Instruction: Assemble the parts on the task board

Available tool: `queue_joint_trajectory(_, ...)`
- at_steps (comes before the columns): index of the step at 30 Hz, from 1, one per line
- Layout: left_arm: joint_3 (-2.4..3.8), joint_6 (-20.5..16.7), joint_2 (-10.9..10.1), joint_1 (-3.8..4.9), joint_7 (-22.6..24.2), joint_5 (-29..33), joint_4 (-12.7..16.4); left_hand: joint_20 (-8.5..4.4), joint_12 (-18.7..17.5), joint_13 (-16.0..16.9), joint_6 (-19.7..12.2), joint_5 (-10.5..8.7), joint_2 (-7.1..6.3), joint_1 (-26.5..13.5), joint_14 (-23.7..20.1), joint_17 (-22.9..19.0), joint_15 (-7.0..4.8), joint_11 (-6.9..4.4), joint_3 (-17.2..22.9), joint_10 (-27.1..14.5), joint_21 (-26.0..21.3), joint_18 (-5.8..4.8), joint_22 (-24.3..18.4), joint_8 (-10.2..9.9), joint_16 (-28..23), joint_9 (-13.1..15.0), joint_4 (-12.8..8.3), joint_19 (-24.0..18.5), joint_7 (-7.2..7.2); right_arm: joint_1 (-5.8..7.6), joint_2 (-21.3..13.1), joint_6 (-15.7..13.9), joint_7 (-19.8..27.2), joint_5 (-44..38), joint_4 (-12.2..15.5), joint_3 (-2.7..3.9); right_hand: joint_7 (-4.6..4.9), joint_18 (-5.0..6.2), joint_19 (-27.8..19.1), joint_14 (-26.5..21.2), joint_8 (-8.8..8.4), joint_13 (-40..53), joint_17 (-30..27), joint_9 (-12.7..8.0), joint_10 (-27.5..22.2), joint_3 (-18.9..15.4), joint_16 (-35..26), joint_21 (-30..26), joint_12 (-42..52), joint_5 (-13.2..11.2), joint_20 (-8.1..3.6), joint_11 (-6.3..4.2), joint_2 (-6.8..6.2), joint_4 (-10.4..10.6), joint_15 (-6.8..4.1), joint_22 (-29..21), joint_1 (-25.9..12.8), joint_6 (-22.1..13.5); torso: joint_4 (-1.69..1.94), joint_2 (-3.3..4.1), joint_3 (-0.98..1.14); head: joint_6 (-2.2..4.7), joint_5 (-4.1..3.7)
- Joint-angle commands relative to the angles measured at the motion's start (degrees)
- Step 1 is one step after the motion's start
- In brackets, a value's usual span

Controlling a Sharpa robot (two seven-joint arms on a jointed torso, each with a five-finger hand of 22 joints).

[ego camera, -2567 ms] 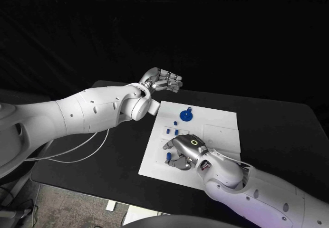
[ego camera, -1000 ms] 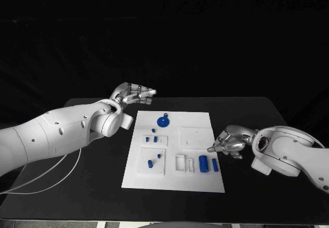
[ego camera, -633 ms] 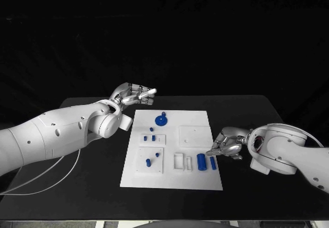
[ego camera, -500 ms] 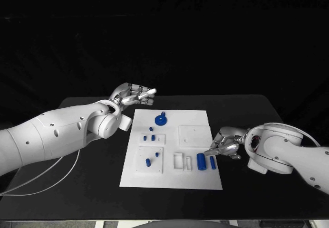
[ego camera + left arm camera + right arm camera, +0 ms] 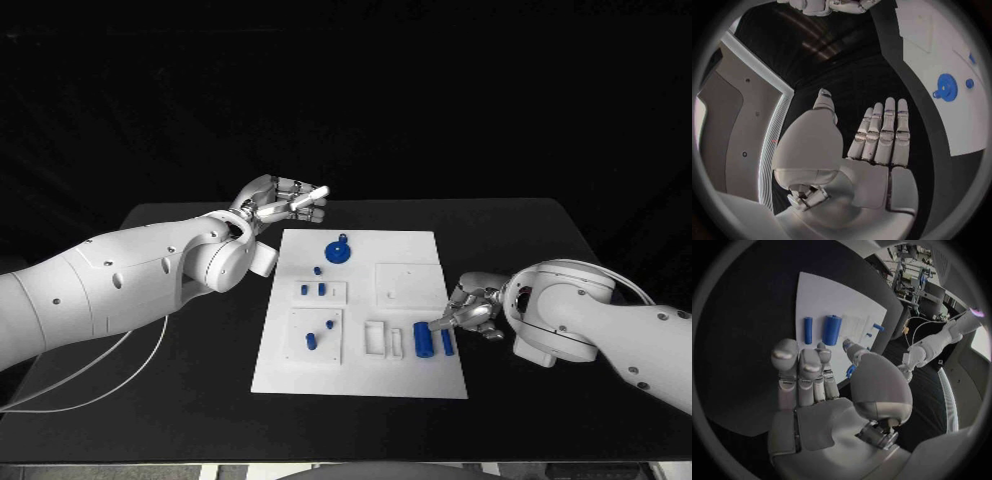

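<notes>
The white task board [image 5: 411,250] lies in the middle of the black table. It carries a blue gear [image 5: 338,252], several small blue pegs [image 5: 319,270] and two blue cylinders [image 5: 423,339] lying side by side near its right edge. My right hand [image 5: 473,308] hovers just off that edge beside the cylinders, fingers apart, holding nothing. The right wrist view shows its fingers [image 5: 801,372] curled, with the cylinders [image 5: 831,329] beyond. My left hand [image 5: 281,200] is raised past the board's far left corner, and in its wrist view the fingers [image 5: 882,132] are straight and empty, with the gear [image 5: 945,87] beyond.
Black table [image 5: 173,330] surrounds the board on all sides. My left forearm [image 5: 130,275] lies along the table's left part, with a white cable [image 5: 137,350] hanging beneath it. Shallow white recesses [image 5: 378,340] sit beside the cylinders.
The head camera has swung round. My right hand, over the board's small pegs 2.6 s ago, is now off its right edge and has crept slightly toward the cylinders. The left hand stays raised.
</notes>
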Motion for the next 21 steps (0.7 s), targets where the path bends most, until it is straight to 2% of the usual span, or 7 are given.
queue_joint_trajectory(1, 0.05, 0.8, 0.0, -0.08, 0.3, 0.6, 0.2, -0.11, -0.3, 0.1, 0.4, -0.34, -0.30, -0.4, 0.3, 0.0, -0.09, 0.39, -0.3, -0.1, 0.4, -1.13, -0.1, 0.1, -0.2, 0.0, 0.0, -0.5, -0.01, -0.19, 0.4, 2.3, -2.8, -0.9, -0.3, -0.11, -0.21, -0.75, 0.4, 0.3, -0.15, 0.1, 0.1, -0.1, -0.1, -0.3, -0.2, 0.0, -0.3, -0.1, 0.13, 0.19, -0.14, 0.3, 0.07, 5.7, -0.6, -0.1, 0.16, 0.05, -0.03, -0.24, -0.11)
queue_joint_trajectory(12, 0.05, 1.0, 0.1, -0.08, 0.1, 0.6, 0.1, -0.11, -0.3, 0.1, 1.0, -0.26, 0.26, -0.5, 0.2, 0.0, -0.10, 0.31, 0.2, -0.1, 0.5, -1.15, -0.2, 0.2, -0.2, 0.0, -0.1, -0.5, -0.07, -0.51, 2.9, 0.0, -2.7, -0.4, -1.4, -0.71, -0.28, -0.82, 0.5, 0.5, -0.16, 1.0, 0.9, -0.2, 0.5, -0.1, 0.2, 1.0, 0.1, -0.1, 0.06, 0.13, -0.52, 0.5, 0.01, 5.8, -0.5, 0.2, 0.19, 0.13, -0.05, -0.40, 0.12)
queue_joint_trajectory(21, 0.05, 1.3, 0.2, -0.08, 0.1, 0.6, 0.1, -0.09, -0.3, 0.0, 1.1, -0.14, 0.30, -0.4, 0.2, 0.0, -0.09, 0.33, 0.3, -0.1, 0.6, -1.13, -0.3, 0.2, -0.2, 0.0, -0.1, -0.6, -0.03, -0.57, 4.4, 0.5, -2.8, -0.9, -2.7, -1.42, -0.22, -0.79, 0.5, 0.6, -0.17, 1.4, 1.2, -0.2, 0.5, -0.1, 0.4, 1.4, 0.1, -0.1, 0.10, 0.17, -0.50, 0.2, 0.05, 5.9, -0.2, 0.0, 0.11, 0.17, -0.14, -0.56, 0.46)
